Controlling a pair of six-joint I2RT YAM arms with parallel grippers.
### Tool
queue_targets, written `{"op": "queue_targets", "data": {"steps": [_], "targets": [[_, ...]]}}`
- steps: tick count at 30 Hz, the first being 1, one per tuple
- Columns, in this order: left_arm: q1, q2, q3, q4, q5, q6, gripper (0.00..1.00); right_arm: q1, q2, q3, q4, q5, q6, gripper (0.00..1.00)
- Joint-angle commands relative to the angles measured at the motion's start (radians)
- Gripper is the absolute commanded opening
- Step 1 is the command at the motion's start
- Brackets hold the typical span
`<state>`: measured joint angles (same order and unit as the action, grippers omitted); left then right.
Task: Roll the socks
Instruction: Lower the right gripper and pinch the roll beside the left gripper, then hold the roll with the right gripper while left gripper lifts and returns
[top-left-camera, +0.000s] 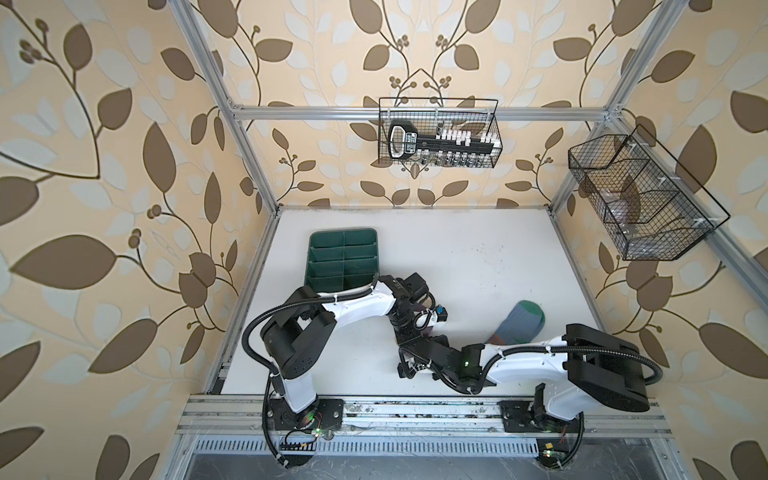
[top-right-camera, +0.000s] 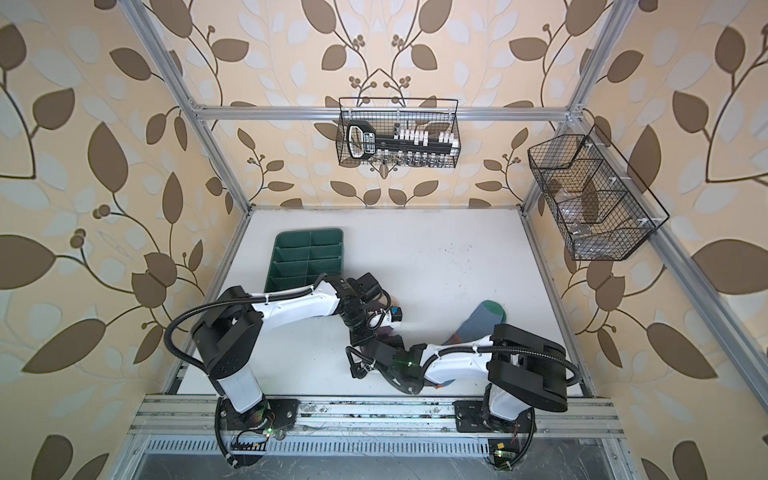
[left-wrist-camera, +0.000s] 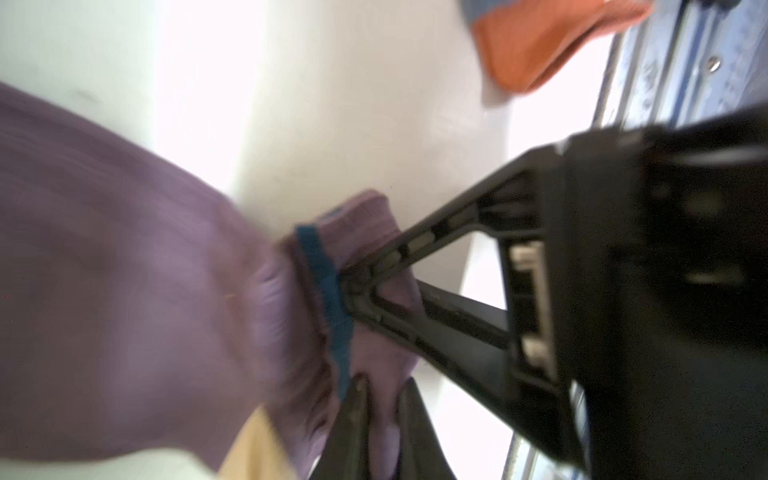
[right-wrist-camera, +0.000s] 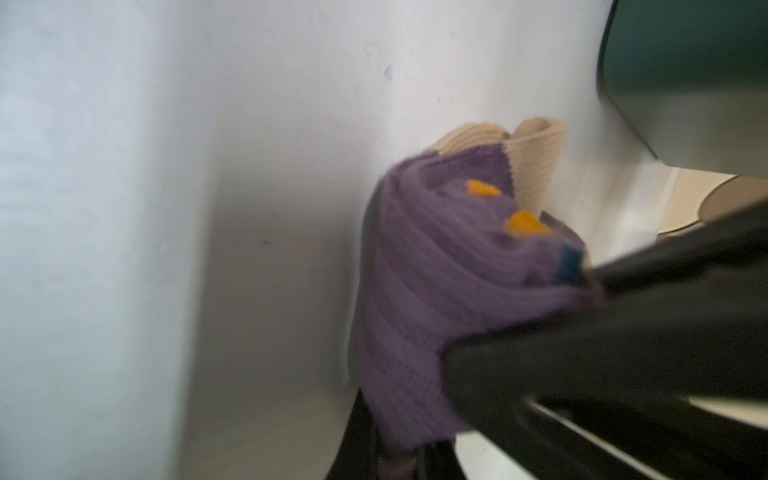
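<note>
Under half done, I'd judge: purple sock bunched in a loose roll mid-frame, R gripper pinched shut on it by the navy stripe; L gripper has fabric betw. its fingers, clamped or not can't tell; grey sock flat on bench, right of centre, unrolled.

The green divided plastic tray stands on the white flat tabletop, at its back left. Just right of the tray's front right corner lies the purple knit sock. Farther right of the tray, well apart from it, lies the grey-blue knit sock, partly under the white right arm. Behind and above the tray hangs a black wire basket; a 2nd black wire basket hangs far to the tray's right.
</note>
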<state>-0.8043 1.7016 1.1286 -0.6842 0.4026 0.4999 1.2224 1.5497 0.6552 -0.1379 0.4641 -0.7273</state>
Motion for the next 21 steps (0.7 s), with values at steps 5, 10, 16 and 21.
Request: {"op": "queue_targets", "data": {"steps": [5, 10, 16, 21], "targets": [[0.041, -0.424, -0.126, 0.31, -0.408, -0.074, 0.37, -0.074, 0.006, 0.073, -0.428, -0.295, 0.148, 0.0], [0.05, -0.73, -0.226, 0.387, -0.674, -0.017, 0.52, -0.154, 0.047, 0.162, -0.545, -0.493, 0.153, 0.0], [0.05, -1.001, -0.176, 0.206, -0.608, 0.058, 0.67, -0.237, 0.11, 0.274, -0.657, -0.633, 0.123, 0.0], [0.05, -1.011, -0.058, -0.055, -0.258, 0.14, 0.68, -0.296, 0.171, 0.351, -0.739, -0.687, 0.093, 0.0]]}}
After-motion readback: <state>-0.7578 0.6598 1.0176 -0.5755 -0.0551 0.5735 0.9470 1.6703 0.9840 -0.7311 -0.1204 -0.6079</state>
